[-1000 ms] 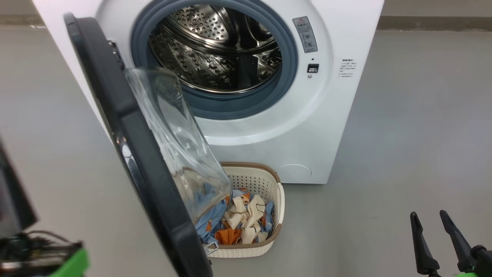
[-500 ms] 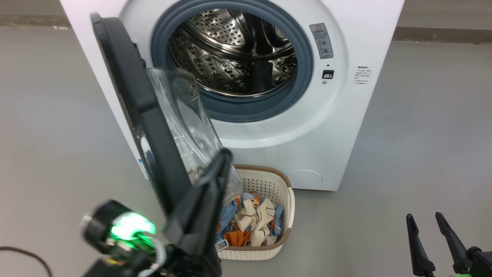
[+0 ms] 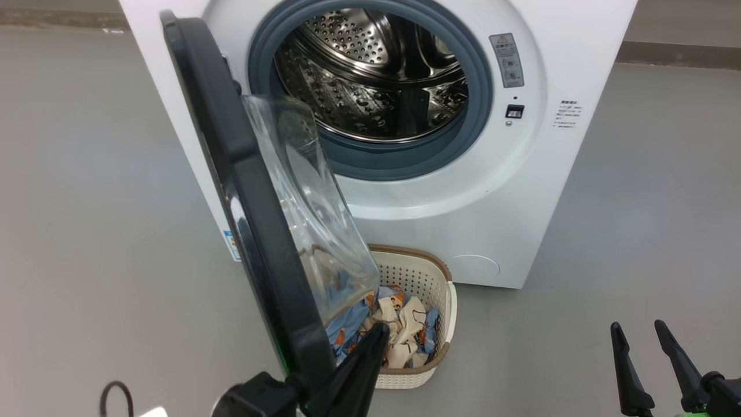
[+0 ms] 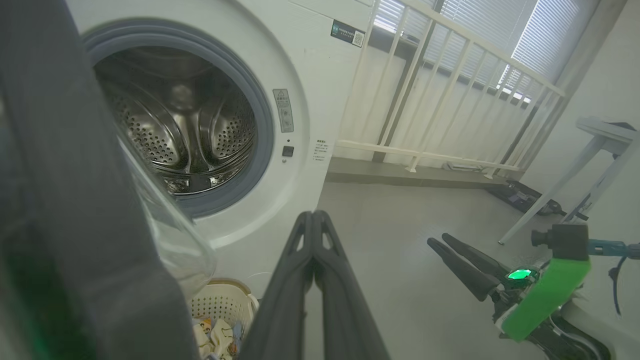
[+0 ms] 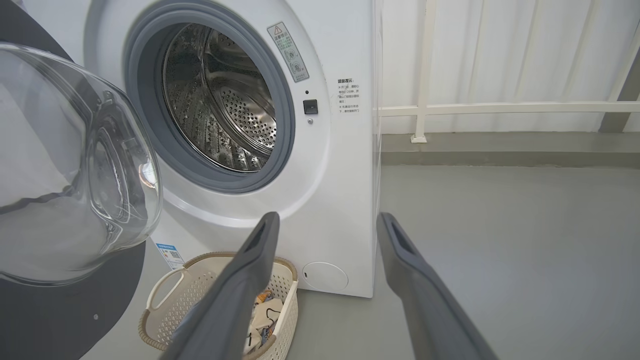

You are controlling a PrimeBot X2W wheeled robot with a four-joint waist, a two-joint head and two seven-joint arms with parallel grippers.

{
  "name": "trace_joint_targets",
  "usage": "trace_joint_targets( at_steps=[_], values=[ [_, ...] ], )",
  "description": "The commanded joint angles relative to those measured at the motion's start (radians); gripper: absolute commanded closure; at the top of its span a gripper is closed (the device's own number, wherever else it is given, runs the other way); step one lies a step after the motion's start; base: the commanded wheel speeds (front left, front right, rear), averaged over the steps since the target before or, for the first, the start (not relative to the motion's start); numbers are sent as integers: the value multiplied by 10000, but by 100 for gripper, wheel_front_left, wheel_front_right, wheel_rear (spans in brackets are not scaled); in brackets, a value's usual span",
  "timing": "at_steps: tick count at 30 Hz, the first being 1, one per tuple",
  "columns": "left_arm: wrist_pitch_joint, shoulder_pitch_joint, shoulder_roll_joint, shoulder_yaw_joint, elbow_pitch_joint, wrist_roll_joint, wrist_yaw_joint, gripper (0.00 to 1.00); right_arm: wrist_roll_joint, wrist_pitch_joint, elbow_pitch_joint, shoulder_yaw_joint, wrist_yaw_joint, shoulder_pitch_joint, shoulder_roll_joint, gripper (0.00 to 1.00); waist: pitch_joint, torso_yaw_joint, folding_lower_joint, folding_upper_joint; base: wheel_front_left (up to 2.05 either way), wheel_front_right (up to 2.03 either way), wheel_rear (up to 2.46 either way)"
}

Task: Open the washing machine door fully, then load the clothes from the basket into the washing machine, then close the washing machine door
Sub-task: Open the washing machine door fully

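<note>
the washing machine (image 3: 463, 220) stands on the grey floor (image 3: 637, 202), its steel drum (image 3: 370, 75) in plain view, with the washing machine door (image 3: 243, 174) swung out to the left and its glass bowl (image 3: 307, 208) hanging over the basket (image 3: 447, 324). the basket sits on the floor against the foot of the machine, the clothes (image 3: 405, 333) heaped inside. the left hand (image 3: 376, 333), fingers pressed together and holding nothing, rises just beside the door's lower black rim; whether it touches cannot be told. the right hand (image 3: 637, 325), spread wide and empty, hovers over open floor well to the right.
</note>
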Motion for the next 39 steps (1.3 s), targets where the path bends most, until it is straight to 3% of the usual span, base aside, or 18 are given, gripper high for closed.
trace_joint_targets(
  at_steps=[1,10,20,39],
  values=[
    [22,-114,40,368,-93,-137,54,100,14,-118,-241,270,90,-81,-109,0,24,61,0,0,0,0,0],
    [-127,-76,57,526,668,-678,155,100,-9,-118,-170,298,90,-112,-137,0,131,292,0,0,0,0,0],
    [-401,-441,7,790,850,-660,768,100,11,-118,-179,243,90,-173,-204,0,376,492,0,0,0,0,0],
    [-557,-662,11,784,866,-629,1020,100,-20,-118,-145,293,90,-357,-235,0,644,1431,0,0,0,0,0]
  ],
)
